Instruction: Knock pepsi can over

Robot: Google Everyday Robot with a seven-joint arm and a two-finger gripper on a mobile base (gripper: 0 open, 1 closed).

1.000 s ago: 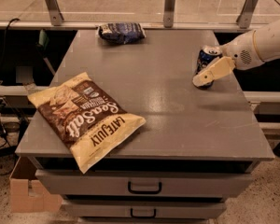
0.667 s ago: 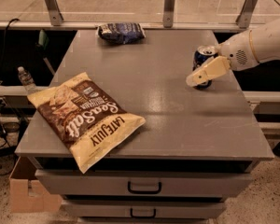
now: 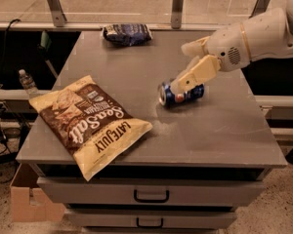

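Camera view: our pepsi can (image 3: pixel 181 94) lies on its side, right of centre. Our gripper (image 3: pixel 185 67) hangs just over it, fingers (image 3: pixel 195 74) parted and holding nothing, set for pushing rather than grasping.

grey drawer cabinet (image 3: pixel 224 130): late july sea salt chip bag (image 3: pixel 88 123) lies flat at front left, one corner overhanging the front edge. dark blue snack bag (image 3: pixel 127 34) at rear centre. water bottle (image 3: pixel 27 82) stands left of cabinet; cardboard box (image 3: pixel 27 199) on floor below. gripper (image 3: pixel 189 71) over the right half.
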